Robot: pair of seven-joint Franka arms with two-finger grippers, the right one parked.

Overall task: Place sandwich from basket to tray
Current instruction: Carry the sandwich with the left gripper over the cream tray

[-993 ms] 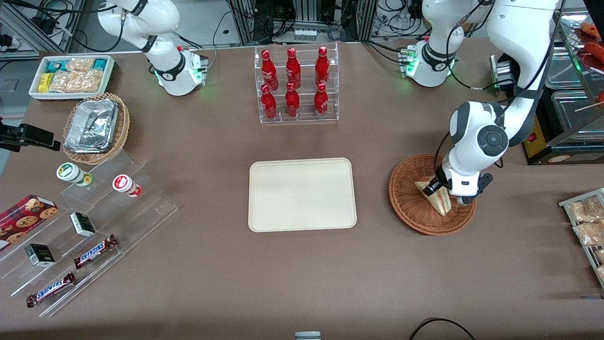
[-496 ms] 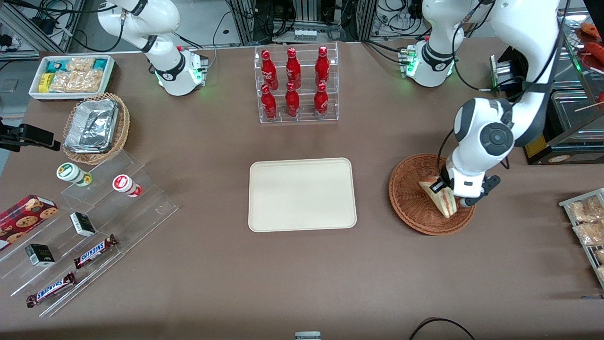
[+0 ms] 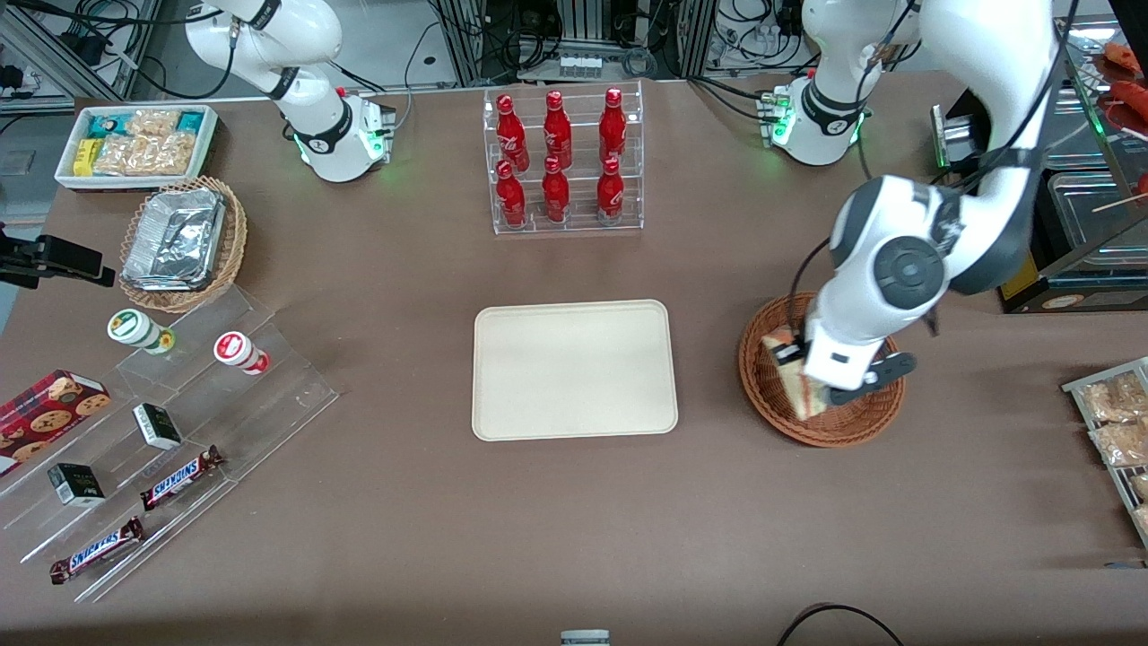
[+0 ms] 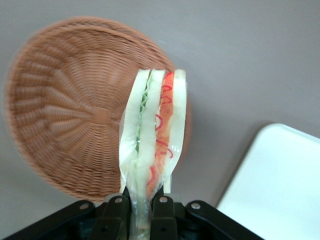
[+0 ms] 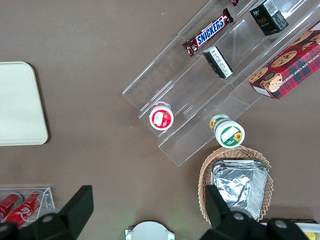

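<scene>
Left arm bent over basket [image 3: 789, 408]; gripper [image 4: 141, 204] above it, fingers [image 4: 162, 202] clamped on sandwich [image 4: 152, 135], lifted clear of weave. Arm hides part of sandwich from front. Tray [image 3: 574, 368] beside basket.

Six red bottles [image 3: 560, 157] stand in a clear rack near the surface's edge farthest from the front camera. Toward the parked arm's end sit a foil-filled wicker basket [image 3: 184, 243], a white snack bin [image 3: 136, 145] and clear stepped shelves [image 3: 170, 431] with chocolate bars [image 3: 181, 476].

Brown table [image 3: 377, 520] carries tray [image 3: 574, 370] and basket [image 3: 771, 399].
</scene>
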